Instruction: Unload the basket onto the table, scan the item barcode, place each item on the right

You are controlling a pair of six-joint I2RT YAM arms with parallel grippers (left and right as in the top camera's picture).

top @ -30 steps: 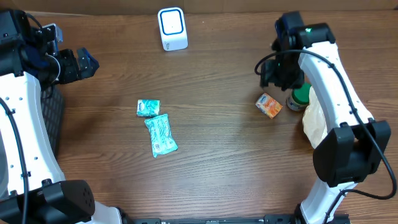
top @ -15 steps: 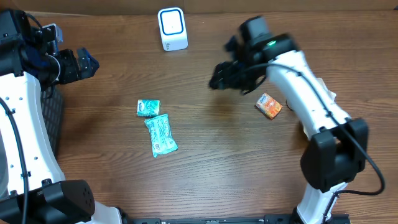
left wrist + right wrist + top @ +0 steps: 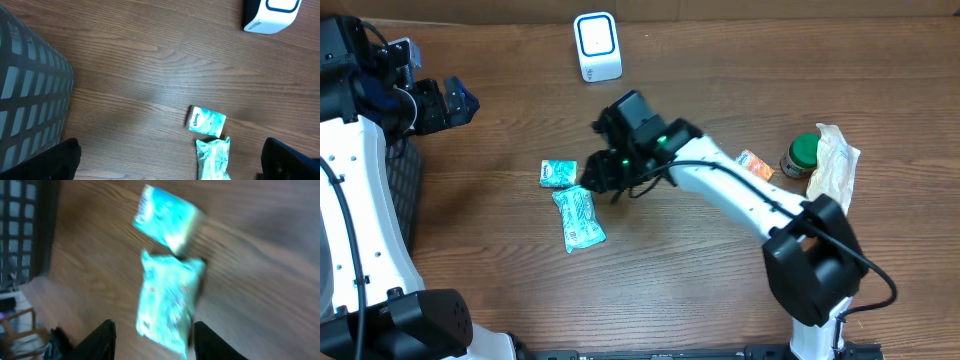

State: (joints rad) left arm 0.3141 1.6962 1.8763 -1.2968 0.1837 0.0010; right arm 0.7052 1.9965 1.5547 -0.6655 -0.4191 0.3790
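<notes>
Wooden tabletop, nothing scanned yet — long teal crinkly tissue packet lies flat, well apart from white box scanner. R gripper hovers over it, jaws apart, empty; L gripper wide open — pickup & scan remain.

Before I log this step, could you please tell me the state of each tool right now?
Left tool: open, holding nothing.
Right tool: open, empty, close to the long teal plastic packet.
</notes>
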